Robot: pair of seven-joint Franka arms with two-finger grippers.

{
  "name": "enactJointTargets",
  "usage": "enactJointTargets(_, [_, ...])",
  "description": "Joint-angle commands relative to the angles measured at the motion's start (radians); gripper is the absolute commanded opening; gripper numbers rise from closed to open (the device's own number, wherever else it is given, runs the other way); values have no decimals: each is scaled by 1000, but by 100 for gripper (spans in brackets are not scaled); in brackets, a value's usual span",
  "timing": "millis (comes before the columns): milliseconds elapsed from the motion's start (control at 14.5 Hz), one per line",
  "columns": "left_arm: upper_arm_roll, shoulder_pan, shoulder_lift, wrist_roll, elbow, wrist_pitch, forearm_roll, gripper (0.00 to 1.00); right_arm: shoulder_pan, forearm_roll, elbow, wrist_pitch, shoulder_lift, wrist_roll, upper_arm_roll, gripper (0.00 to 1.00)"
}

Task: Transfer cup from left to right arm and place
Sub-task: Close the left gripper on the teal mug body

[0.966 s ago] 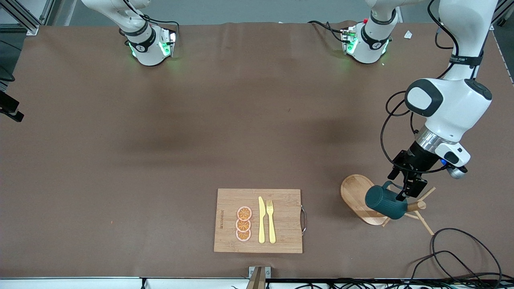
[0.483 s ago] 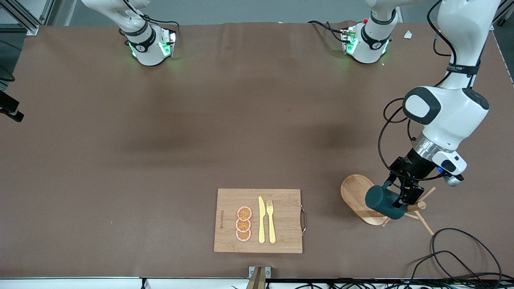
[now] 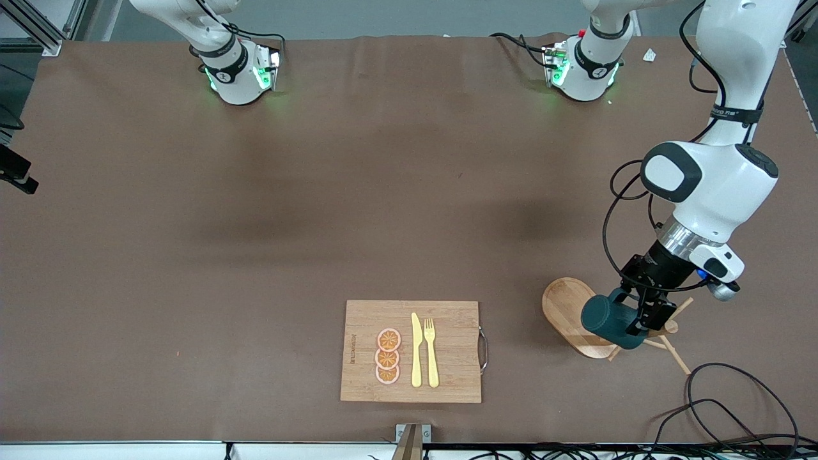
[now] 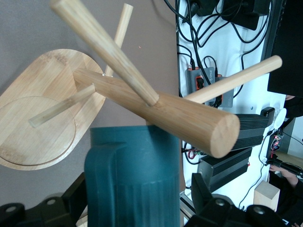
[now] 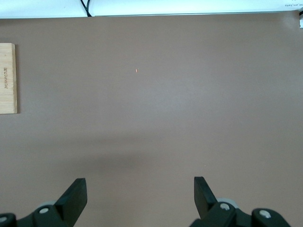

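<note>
The brown counter fills the scene, with the two arm bases along its edge farthest from the front camera. The left arm reaches down at its own end of the counter, and the left hand is right at the wooden peg rack, an oval-based stand with a thick centre post and thin pegs sticking out. In the left wrist view the two fingers sit on either side of the cup, just about meeting its ribbed teal wall, so the cup is between them, though a firm squeeze cannot be confirmed. In the front view the cup hangs on its side on the rack, over the oval base. Nearer the middle, close to the front camera, lies a wooden cutting board carrying orange slices, a yellow knife and a yellow fork. The right arm waits; its right hand hovers wide open over bare counter, holding nothing.
</note>
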Motion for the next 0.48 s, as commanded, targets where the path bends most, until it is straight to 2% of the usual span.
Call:
enactJointTargets(0, [-6,-5,23,-6,30,12,-16,91,4,-4,3,-9,-2,4,0,100])
enactJointTargets(207, [-11,-18,32,-6,35,23,-36,91,4,-4,3,-9,-2,4,2,100])
enactJointTargets(414, [-12,-19,36,-6,33,37,-37,81,4,-4,3,-9,-2,4,0,100])
